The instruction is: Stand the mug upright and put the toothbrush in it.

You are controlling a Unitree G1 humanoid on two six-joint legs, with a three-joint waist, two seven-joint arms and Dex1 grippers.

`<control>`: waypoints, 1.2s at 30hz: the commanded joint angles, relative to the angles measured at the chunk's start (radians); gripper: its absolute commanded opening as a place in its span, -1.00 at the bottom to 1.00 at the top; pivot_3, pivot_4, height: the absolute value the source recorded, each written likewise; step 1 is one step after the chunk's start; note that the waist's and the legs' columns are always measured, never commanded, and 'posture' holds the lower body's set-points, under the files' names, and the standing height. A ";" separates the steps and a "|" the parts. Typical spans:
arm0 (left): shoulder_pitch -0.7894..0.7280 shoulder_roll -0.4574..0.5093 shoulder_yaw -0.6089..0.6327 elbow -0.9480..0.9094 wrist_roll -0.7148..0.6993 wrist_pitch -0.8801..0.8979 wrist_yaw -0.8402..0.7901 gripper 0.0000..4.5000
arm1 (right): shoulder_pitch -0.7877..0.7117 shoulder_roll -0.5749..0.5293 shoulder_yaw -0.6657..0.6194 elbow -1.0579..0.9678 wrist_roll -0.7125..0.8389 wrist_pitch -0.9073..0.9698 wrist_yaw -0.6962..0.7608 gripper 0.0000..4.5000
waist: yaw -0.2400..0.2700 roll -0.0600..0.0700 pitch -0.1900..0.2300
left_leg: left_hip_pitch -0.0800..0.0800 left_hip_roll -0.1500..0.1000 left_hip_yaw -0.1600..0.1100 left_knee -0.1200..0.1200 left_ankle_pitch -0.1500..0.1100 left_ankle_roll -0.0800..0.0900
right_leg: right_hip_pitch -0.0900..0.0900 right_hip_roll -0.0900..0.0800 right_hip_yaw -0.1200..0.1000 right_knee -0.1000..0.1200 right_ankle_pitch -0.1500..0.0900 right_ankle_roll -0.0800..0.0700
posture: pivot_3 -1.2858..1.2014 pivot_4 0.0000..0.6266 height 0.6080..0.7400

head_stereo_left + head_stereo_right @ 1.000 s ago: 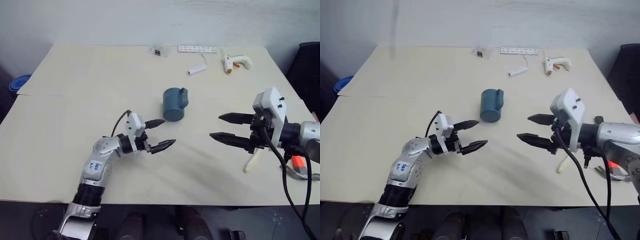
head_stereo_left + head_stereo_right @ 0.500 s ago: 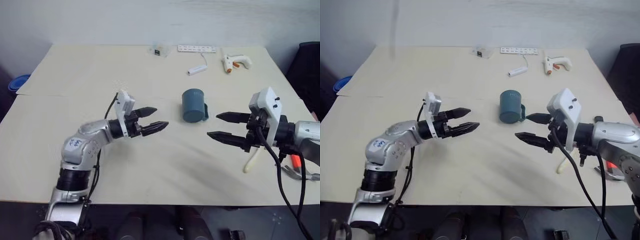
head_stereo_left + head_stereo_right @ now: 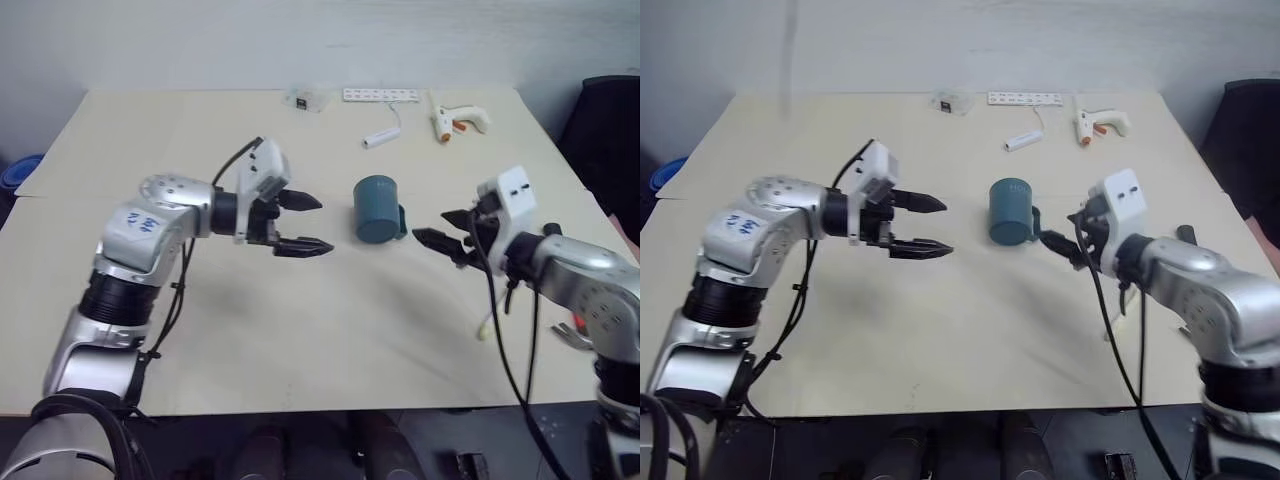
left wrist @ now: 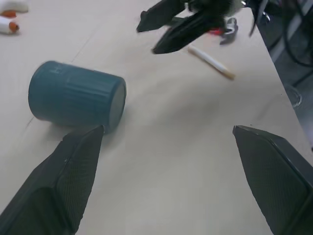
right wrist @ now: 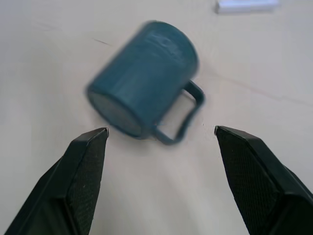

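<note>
While the mug (image 3: 377, 211) lies on its side near the middle of the table (image 3: 180, 330), we frame it between two empty, wide-spread grippers: our left gripper (image 3: 300, 222) hangs just off its left, and our right gripper (image 3: 441, 229) points at it from the right, close beside the squarish handle (image 5: 182, 115). Seen along our right fingers (image 5: 83, 171), the closed base faces us and the handle loop sits on the near side, apart from both fingertips. We judge the mug a stiff, light thing with a ribbed wall that should give the pads some purchase; being round and lying flat, it may roll when nudged, so a hold across the body near the rim, or on the handle loop, looks the surest way to tip it up. The toothbrush (image 4: 212, 61) lies flat on the table on our right side, near the right arm and well apart from the mug; slim, light and smooth, it would best be pinched across its middle. Beyond the mug we see a glue gun (image 3: 451, 122), a white cylinder (image 3: 380, 136) and a power strip (image 3: 380, 95) along the far edge. Blue marks show on the left arm's label, too small for us to read; faint raised lettering on the mug is likewise illegible.
</note>
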 commanded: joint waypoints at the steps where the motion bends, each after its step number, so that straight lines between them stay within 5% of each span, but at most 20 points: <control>1: -0.004 0.042 0.031 -0.055 -0.010 -0.051 -0.073 0.99 | -0.122 0.070 -0.022 0.183 -0.051 0.028 -0.070 0.62 | -0.002 0.000 0.000 | 0.000 0.000 0.000 -0.001 0.000 0.000 | 0.000 -0.001 0.000 0.000 0.000 0.000 | 0.03 -0.52 1.00; 11: 0.017 0.062 0.091 -0.104 -0.012 -0.031 -0.019 0.99 | -0.410 0.172 0.087 0.683 -0.220 -0.071 0.042 0.62 | -0.007 0.001 0.000 | -0.002 0.000 0.000 -0.004 0.000 0.000 | -0.001 0.000 0.000 0.001 0.001 0.001 | 0.03 -0.52 1.00; 20: 0.039 0.069 0.117 -0.147 -0.022 -0.002 0.007 0.99 | -0.525 0.217 0.215 0.964 -0.398 -0.229 0.204 0.62 | -0.017 0.001 0.000 | -0.002 0.000 0.001 -0.005 0.000 0.000 | -0.001 0.000 0.000 0.001 0.001 0.001 | 0.03 -0.52 1.00; 31: 0.033 0.063 0.113 -0.133 -0.021 0.002 0.026 1.00 | -0.574 0.252 0.216 1.053 -0.488 -0.275 0.294 -0.99 | -0.035 0.001 0.000 | -0.001 0.000 0.000 -0.005 0.000 -0.001 | -0.002 0.000 0.000 0.003 0.001 0.001 | 0.03 -0.52 1.00; 36: 0.049 0.065 0.123 -0.135 -0.032 0.020 0.033 1.00 | -0.562 0.269 0.171 1.001 -0.475 -0.285 0.280 -0.99 | -0.034 0.001 0.000 | 0.000 0.000 0.000 -0.004 0.001 -0.001 | -0.001 0.000 0.000 0.004 0.001 0.001 | 0.03 -0.52 1.00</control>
